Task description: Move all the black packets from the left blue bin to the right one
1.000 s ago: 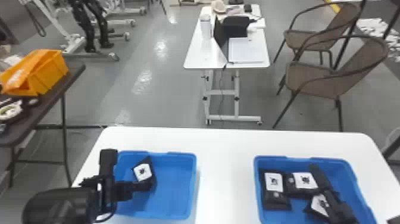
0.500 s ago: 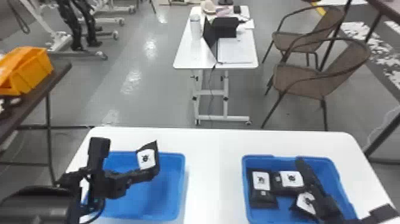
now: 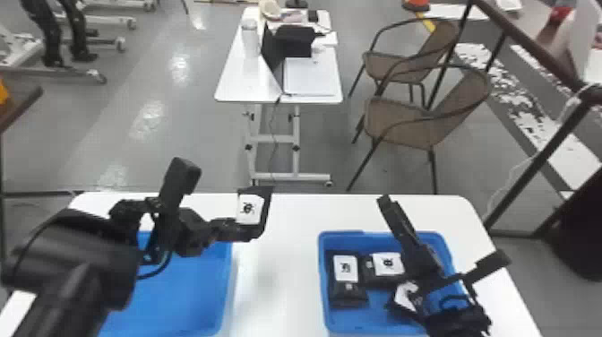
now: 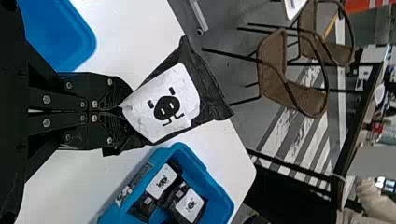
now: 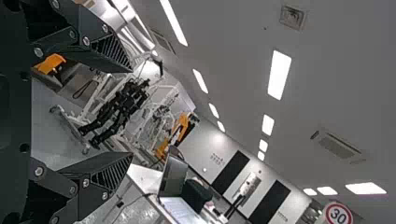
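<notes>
My left gripper [image 3: 242, 231] is raised over the gap between the bins, near the right edge of the left blue bin [image 3: 227, 278]. It holds a black packet [image 3: 249, 209] with a white label. In the left wrist view the left gripper [image 4: 122, 112] is pinched on one end of that packet [image 4: 166, 105]. The right blue bin [image 3: 322, 287] contains black packets, including one at left [image 3: 347, 293], one beside it [image 3: 388, 264] and a partly covered one [image 3: 404, 296]. My right gripper [image 3: 393, 215] hangs above that bin; the right wrist view shows the gripper [image 5: 130, 113] with fingers wide apart.
Both bins stand on a white table [image 3: 277, 287], with bare tabletop between them. My left arm covers part of the left bin. Beyond the table are a small white desk [image 3: 237, 76] with a laptop and brown chairs [image 3: 403, 121].
The packet has risen out of the left bin in my left gripper and moved right. My right gripper has risen somewhat, while the head view has shifted to the right.
</notes>
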Controlling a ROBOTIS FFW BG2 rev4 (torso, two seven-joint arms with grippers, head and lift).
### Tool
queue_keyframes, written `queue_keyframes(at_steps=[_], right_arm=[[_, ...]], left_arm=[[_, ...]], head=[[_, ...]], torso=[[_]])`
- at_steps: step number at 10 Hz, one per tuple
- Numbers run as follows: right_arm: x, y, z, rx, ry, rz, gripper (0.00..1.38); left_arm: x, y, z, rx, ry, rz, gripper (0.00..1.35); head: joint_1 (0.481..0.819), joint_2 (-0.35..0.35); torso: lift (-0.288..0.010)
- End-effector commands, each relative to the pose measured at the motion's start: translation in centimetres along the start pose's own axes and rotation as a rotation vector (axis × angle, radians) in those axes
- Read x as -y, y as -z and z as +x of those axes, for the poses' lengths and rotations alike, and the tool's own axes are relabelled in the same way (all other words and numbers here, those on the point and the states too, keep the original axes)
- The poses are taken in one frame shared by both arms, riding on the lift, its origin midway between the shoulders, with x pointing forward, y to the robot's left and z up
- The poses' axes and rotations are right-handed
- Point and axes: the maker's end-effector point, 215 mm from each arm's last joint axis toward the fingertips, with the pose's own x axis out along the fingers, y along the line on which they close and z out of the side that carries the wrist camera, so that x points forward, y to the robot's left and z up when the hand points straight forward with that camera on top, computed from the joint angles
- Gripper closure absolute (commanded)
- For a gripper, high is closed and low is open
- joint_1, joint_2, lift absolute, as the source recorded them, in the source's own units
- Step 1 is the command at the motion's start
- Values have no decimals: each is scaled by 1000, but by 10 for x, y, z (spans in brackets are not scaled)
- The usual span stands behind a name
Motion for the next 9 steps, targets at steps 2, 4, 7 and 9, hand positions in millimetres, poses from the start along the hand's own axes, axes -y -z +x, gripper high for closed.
queue_keyframes(at_steps=[2, 4, 7, 9], right_arm=[[-28, 7, 35, -35, -72, 5, 421], [-29, 8, 48, -51, -80, -10, 421], [-21, 14, 56, -80, -65, -23, 412], [-17, 18, 57, -91, -53, -24, 410]], left_arm=[[31, -46, 50, -18, 109, 212, 1225], [67, -70, 79, -18, 206, 306, 1225], [92, -101, 90, 42, 243, 316, 1225], [108, -107, 96, 58, 264, 312, 1223]], head=[[695, -80], [695, -110], [695, -166], [695, -180]], torso=[[0], [0], [0], [0]])
